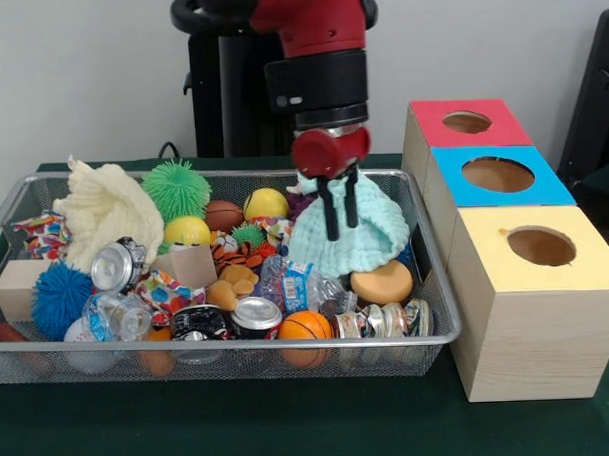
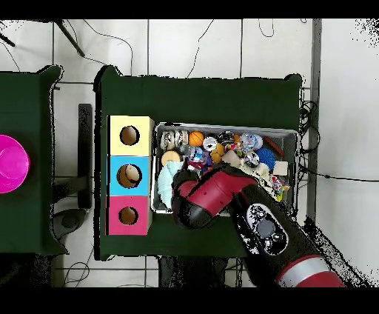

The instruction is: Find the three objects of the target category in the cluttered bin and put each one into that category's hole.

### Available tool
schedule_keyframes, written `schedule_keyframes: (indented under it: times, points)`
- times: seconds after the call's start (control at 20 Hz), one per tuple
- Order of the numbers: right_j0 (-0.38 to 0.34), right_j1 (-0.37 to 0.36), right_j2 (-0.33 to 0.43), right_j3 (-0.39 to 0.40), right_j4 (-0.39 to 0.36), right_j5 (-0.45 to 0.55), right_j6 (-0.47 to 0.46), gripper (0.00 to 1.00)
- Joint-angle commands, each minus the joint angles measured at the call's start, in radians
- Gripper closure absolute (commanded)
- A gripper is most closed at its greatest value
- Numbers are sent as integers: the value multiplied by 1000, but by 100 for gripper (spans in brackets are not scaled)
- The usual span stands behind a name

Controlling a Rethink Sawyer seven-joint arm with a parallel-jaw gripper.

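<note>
Risk: the pale green cloth [image 1: 347,237] lies loose in the bin by the gripper [image 1: 340,209], which is open; a drooping hem may snag the wire bin [image 1: 430,246] or drag a neighbouring can [image 1: 256,315]. The arm descends vertically over the bin's end nearest the three boxes [image 1: 513,249].

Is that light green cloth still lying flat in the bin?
No, the cloth lies bunched up in the bin.

A dark green table [image 2: 200,96] stands on a white tiled floor [image 2: 192,48] before a pale wall [image 1: 79,76].
</note>
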Motion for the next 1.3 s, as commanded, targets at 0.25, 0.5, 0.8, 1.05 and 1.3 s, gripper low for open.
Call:
schedule_keyframes:
  times: [0.25,0.5,0.8,1.05,1.3]
  points:
    - [-40,208,0,-84,-8,183,-89,0]
    - [80,266,-87,-159,-59,154,43,0]
    - [150,273,-154,-212,-56,115,74,0]
    - [105,170,-143,-128,13,134,5,0]
    - [3,43,-66,1,103,197,-112,0]
